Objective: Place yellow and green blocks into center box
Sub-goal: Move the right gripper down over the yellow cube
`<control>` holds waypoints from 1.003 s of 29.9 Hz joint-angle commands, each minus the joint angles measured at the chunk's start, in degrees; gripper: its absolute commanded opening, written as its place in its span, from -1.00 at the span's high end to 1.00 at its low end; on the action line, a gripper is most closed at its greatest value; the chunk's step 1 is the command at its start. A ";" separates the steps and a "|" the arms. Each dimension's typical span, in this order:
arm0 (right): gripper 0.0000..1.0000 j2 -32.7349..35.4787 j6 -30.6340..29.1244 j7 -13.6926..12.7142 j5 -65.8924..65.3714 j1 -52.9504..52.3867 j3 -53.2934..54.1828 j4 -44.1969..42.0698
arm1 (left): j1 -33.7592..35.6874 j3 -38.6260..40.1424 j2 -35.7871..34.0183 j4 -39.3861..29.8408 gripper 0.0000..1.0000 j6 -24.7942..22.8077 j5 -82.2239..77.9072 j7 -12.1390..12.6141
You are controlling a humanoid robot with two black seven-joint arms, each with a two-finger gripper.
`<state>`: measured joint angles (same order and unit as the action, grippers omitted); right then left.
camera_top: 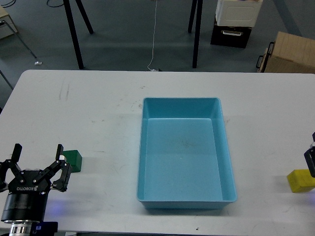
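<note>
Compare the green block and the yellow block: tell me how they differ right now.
Colour: the green block is dark green, the yellow block bright yellow.
Side: the green block lies left of the blue tray, the yellow block far right near the view's edge.
Neighbour: the green block sits just beside the open left gripper; the yellow block sits by the barely visible right gripper.
Both rest on the white table, outside the tray.

The tray [186, 152] is light blue, one block [75, 160] is dark green, the other block [300, 180] bright yellow, bench [98, 113] white, left tool [38, 164] black.
</note>
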<state>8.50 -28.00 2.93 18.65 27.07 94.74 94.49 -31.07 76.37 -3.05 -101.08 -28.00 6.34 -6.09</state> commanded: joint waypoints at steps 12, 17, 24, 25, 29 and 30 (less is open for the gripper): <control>-1.00 28.29 12.53 -8.36 -10.11 -12.82 -2.18 -0.62 | 2.24 0.00 0.06 0.09 -1.00 0.00 -0.01 -0.15; -1.00 41.23 12.71 -12.59 -20.21 -22.92 -10.43 -2.64 | 4.43 0.00 0.06 0.09 -1.00 0.00 -0.01 0.12; -1.00 50.47 12.71 -20.93 -39.54 -54.88 -42.55 -7.20 | 6.72 -0.09 0.15 0.18 -1.00 0.00 -0.01 0.20; -1.00 50.48 12.71 -22.25 -43.14 -61.03 -49.32 -7.91 | 7.07 -0.09 0.15 0.27 -1.00 0.00 -0.01 0.20; -1.00 50.13 12.01 -23.84 -54.05 -82.83 -74.02 -10.90 | 8.83 -0.09 0.41 0.44 -1.00 0.00 -0.01 0.20; -1.00 50.12 11.92 -23.93 -55.55 -86.89 -79.04 -10.99 | 9.27 -0.09 0.50 0.44 -1.00 0.00 -0.01 0.20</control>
<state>58.82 -15.58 -20.33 -30.74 -45.96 31.87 84.88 -23.00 76.28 -2.77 -100.69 -28.00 6.33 -5.88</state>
